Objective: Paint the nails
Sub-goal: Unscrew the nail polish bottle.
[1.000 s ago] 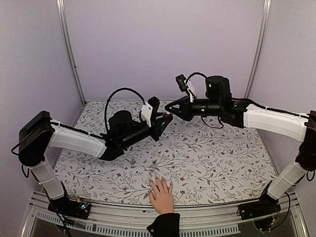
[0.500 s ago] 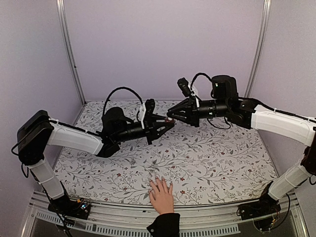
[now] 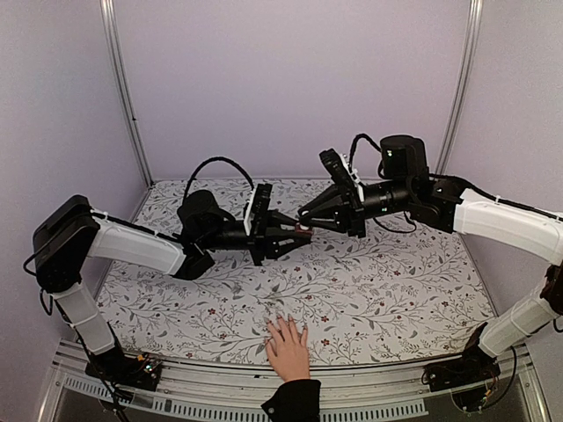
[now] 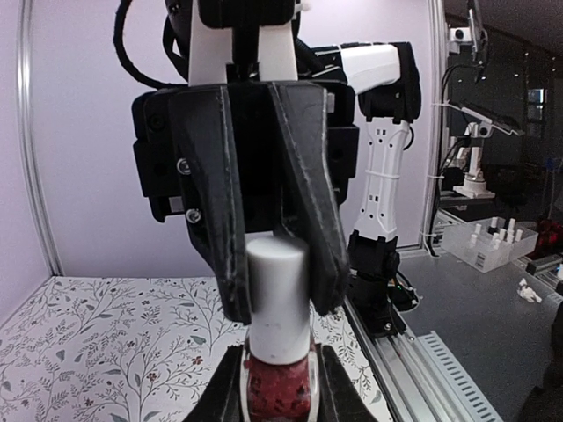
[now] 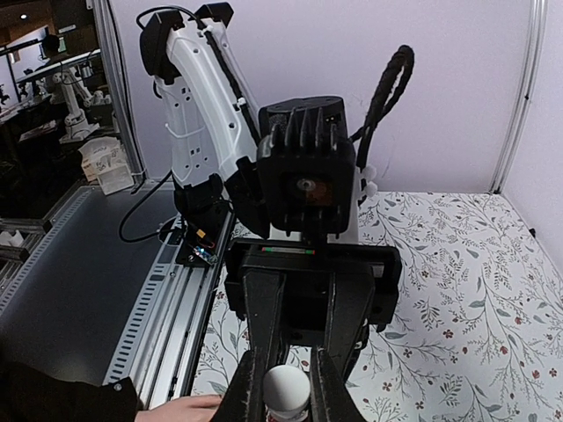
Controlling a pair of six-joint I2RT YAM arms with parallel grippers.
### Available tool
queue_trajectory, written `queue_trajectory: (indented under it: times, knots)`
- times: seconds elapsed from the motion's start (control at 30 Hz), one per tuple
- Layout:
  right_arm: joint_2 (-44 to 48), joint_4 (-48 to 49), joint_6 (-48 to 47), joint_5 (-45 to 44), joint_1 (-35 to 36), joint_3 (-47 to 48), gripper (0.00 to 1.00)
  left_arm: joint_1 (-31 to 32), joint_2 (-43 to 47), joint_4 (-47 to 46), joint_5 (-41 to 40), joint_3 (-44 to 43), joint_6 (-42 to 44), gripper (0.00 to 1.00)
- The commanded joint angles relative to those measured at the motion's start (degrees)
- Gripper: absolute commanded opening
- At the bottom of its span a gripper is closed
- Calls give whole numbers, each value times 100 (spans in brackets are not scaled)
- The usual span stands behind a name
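My left gripper [image 3: 292, 236] is clamped on the dark-red bottle [image 4: 277, 391], and my right gripper [image 3: 306, 215] pinches its white cap [image 5: 286, 389]. An off-axis twist could slip the bottle and spill polish. The nails [image 3: 283, 321] wait at the worktop's [image 3: 396, 290] near edge.

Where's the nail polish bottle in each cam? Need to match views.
Top external: bottle mid-picture, held in the air above the table cover.
Left wrist: bottle bottom centre, red body lowest, white cap above it.
Right wrist: bottom centre, only the white cap shows.
Shared landmark: the floral table cover, seen in all three.
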State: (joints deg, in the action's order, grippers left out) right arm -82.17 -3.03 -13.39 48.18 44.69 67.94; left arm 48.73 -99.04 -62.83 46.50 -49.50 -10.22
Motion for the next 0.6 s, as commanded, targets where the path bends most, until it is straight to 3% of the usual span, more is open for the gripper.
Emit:
queue_trajectory:
  times: [0.0, 0.17, 0.57]
  knots:
    - [87, 69, -59, 104, 45, -9, 10, 60, -32, -310, 382, -154, 100, 0]
    - [155, 237, 56, -94, 45, -89, 34, 49, 55, -106, 79, -120, 294, 0]
    - [246, 871, 874, -1377, 40, -377, 47, 108, 324, 380, -1994, 114, 913, 0]
